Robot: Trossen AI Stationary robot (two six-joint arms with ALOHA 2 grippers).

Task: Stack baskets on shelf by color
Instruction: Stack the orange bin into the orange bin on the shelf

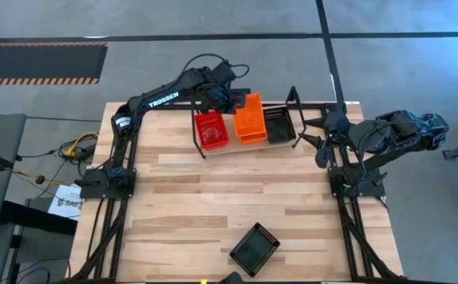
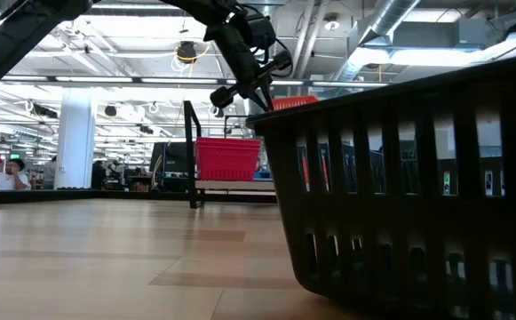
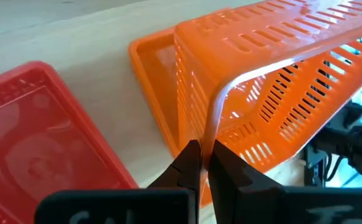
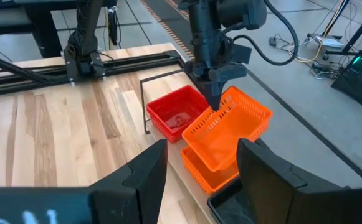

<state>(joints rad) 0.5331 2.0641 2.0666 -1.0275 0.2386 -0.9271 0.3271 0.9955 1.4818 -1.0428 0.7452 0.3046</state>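
Note:
On the shelf (image 1: 296,101) at the table's far edge stand a red basket (image 1: 211,130), an orange basket (image 4: 200,177) and a black basket (image 1: 279,125), side by side. Over the orange one hangs a second orange basket (image 4: 230,127), tilted, with my left gripper (image 3: 202,165) shut on its rim. My right gripper (image 4: 196,168) waits open at the table's right side, past the shelf's right end, with nothing between its fingers. Another black basket (image 1: 254,248) lies near the table's front edge and fills the right of the low view (image 2: 400,178). My left gripper pinches the upper orange basket's rim (image 3: 209,134) close to a corner, one finger inside the basket and one outside. The fingers come from above, slanting down. The basket hangs tilted below them, its lower side over the orange basket on the shelf; whether the two touch, I cannot tell.
The shelf's black wire end loops (image 4: 144,106) rise at both ends of the row. A wide stretch of bare wood (image 1: 236,197) lies between the shelf and the black basket at the front. Cables and papers (image 1: 67,197) lie off the table's left side.

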